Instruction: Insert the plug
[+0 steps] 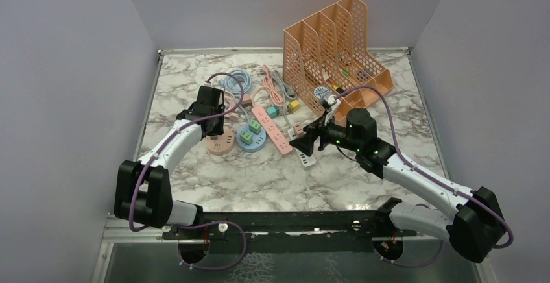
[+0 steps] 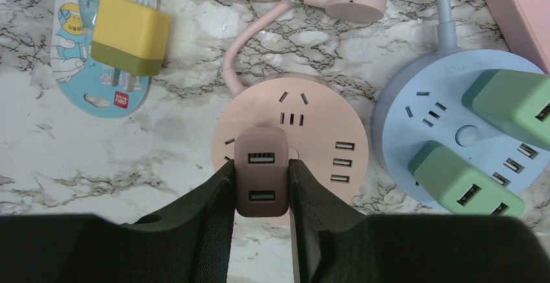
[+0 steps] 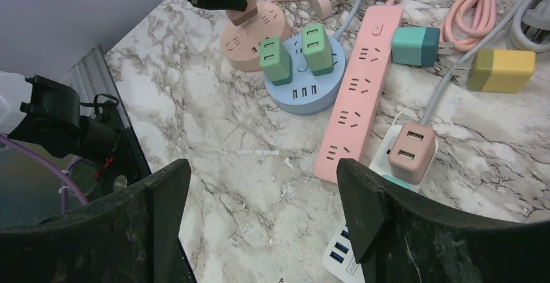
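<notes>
Two arms reach over the marble table (image 1: 259, 179) in the top view; the left, elbow bent, holds the left gripper (image 1: 214, 124) low over the pink round hub (image 1: 221, 145). Left wrist view: its fingers pinch the mauve plug (image 2: 261, 171), USB face upward, long side parallel to the fingers, at the hub's near edge. Right wrist view: the right gripper (image 3: 263, 179) gapes wide, empty, above marble beside the pink power strip (image 3: 358, 91).

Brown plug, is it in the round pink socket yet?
Cannot tell. The left gripper holds the brown plug upright over the round pink socket, but its prongs are hidden.
</notes>
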Controlling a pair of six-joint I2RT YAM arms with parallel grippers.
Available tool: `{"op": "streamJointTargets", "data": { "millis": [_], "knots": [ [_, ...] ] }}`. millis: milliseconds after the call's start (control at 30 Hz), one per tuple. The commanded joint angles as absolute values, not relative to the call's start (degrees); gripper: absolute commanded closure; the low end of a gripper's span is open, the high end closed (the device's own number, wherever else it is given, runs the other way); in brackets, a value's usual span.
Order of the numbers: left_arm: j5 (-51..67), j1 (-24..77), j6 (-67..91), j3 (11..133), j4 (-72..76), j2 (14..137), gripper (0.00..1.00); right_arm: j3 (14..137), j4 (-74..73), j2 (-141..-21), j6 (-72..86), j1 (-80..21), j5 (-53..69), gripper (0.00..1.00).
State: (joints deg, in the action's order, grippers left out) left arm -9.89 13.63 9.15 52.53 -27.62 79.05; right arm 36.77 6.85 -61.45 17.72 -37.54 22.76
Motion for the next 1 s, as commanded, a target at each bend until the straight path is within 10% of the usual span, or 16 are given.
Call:
{"op": "streamJointTargets", "data": {
  "millis": [0,967],
  "knots": [
    [-8.1,12.3,6.3,50.8,-26.6,78.3,1.0,37.2,6.9,-62.0,16.5,-37.7,23.4,0.17],
    [-1.2,8.6,8.6,50.0,-28.2,78.4,1.0,37.9,7.0,-63.4,16.2,-37.8,24.1,0.17]
  ]
}}
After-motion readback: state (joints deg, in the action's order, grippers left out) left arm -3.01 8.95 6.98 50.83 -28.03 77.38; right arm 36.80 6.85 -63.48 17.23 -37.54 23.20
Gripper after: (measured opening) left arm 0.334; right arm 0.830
